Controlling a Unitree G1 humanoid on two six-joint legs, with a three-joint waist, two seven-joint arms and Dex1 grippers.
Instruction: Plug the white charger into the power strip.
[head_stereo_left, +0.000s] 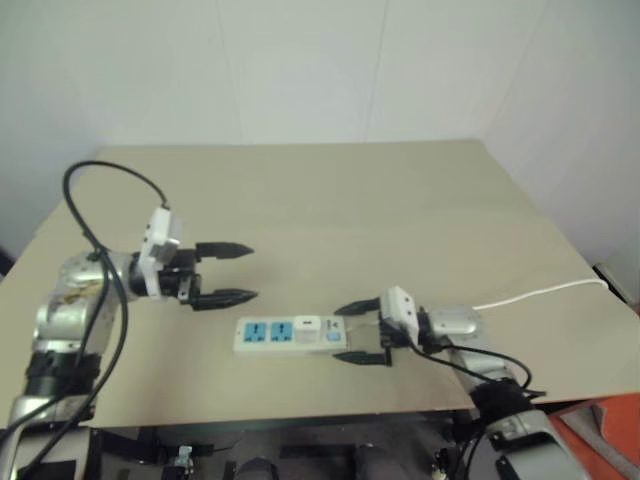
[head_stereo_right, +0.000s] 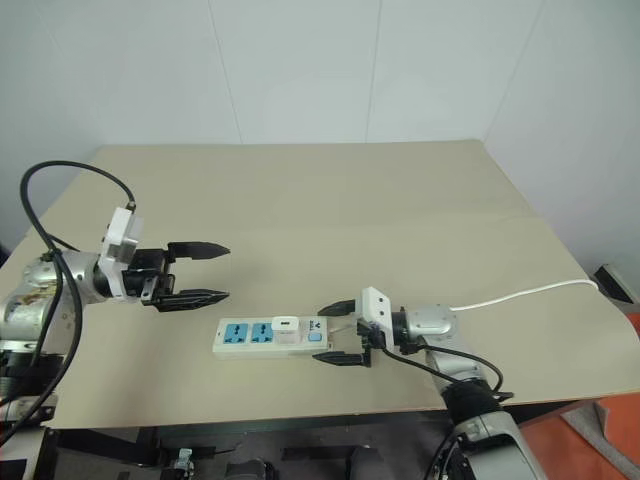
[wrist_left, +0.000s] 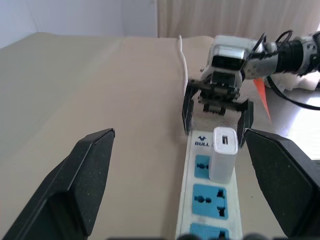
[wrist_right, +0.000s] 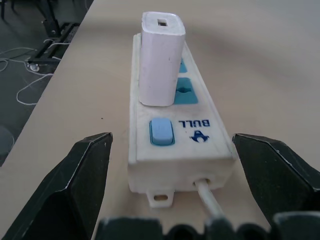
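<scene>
Right wrist view reads "BULL" on the power strip (wrist_right: 165, 145) beside the plugged-in charger (wrist_right: 161, 60); left gripper (head_stereo_left: 222, 273) and right gripper (head_stereo_left: 362, 332) both released, cable (head_stereo_left: 540, 292) partly hidden.

The two head views look forward and down over the worktop (head_stereo_left: 400, 200) from above, sharing nearly the same scene. Each wrist view looks low along the power strip (wrist_right: 170, 145) from opposite ends, close in; both show the white charger (wrist_left: 223, 160), probably seated upright.
</scene>
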